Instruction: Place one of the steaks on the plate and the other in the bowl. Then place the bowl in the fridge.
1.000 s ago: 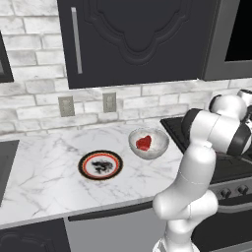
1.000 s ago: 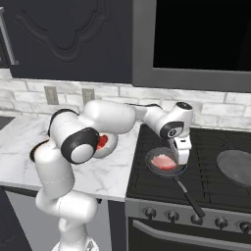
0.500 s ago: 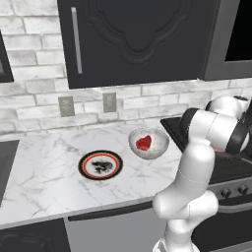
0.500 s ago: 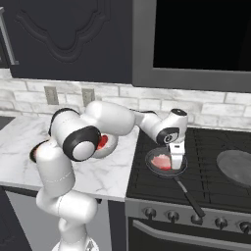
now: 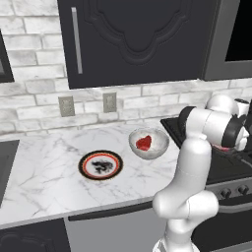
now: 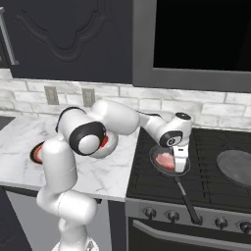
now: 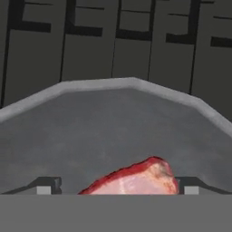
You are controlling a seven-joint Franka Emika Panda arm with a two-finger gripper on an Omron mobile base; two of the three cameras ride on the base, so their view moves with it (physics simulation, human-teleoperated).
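A pale pink steak [image 6: 165, 160] lies in a dark frying pan [image 6: 158, 153] on the stove. My gripper [image 6: 179, 165] is lowered into that pan, open. In the hand view its fingertips [image 7: 45, 186] stand on either side of the pale steak [image 7: 136, 181], apart from it. The deeper red steak [image 5: 143, 142] rests in the silvery bowl [image 5: 156, 150] on the marble counter. The orange-rimmed plate [image 5: 100, 165] sits left of the bowl with nothing on it. In the right base view my arm covers part of the bowl [image 6: 109, 146]. The fridge is out of view.
A second dark pan [image 6: 236, 167] sits on the stove's right burner. The first pan's long handle [image 6: 186, 198] points toward the stove front. Dark cabinets [image 5: 133, 39] and a brick wall with outlets [image 5: 109, 102] stand behind the counter.
My gripper has dropped from above the pan down into it, around the pale steak. The bowl, the plate and the red steak have not moved.
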